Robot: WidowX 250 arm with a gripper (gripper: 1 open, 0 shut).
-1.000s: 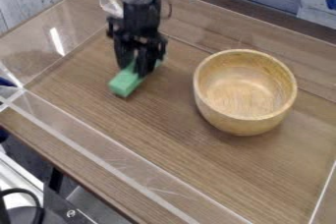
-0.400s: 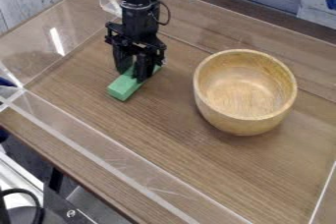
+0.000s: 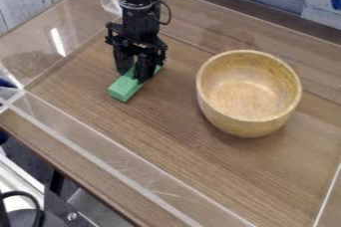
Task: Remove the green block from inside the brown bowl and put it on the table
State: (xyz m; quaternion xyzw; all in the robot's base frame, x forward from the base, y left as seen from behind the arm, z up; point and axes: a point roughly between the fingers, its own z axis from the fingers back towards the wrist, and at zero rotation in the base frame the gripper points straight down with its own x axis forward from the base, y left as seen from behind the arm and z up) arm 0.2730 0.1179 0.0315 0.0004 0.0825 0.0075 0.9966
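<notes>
One green block (image 3: 126,88) lies on the worktop (image 3: 173,161), well left of the bowl (image 3: 249,93), and that is the main fact for the task. Compared with a second ago it sits in much the same spot in the view, its long side flat on the wood grain, while the arm above it shows almost no shift of its own. My reading is that the block has settled onto the wood, so the carry out of the bowl is done and only the let-go and retreat remain.

The pincer (image 3: 139,71) points straight down over the far end of the block, its dark fingers drawn in as tight as the block allows. They appear to pinch that upper end of the block, though the contact itself is hidden behind the fingers, so I judge it held rather than see it plainly.

As for containers, only the bowl counts. It stands upright on the right half of the worktop, apart from both arm and block, and its pale interior is bare all the way down: nothing green, nothing else. Low clear walls (image 3: 54,42) edge the worktop; the block rests inside them, away from every edge.
</notes>
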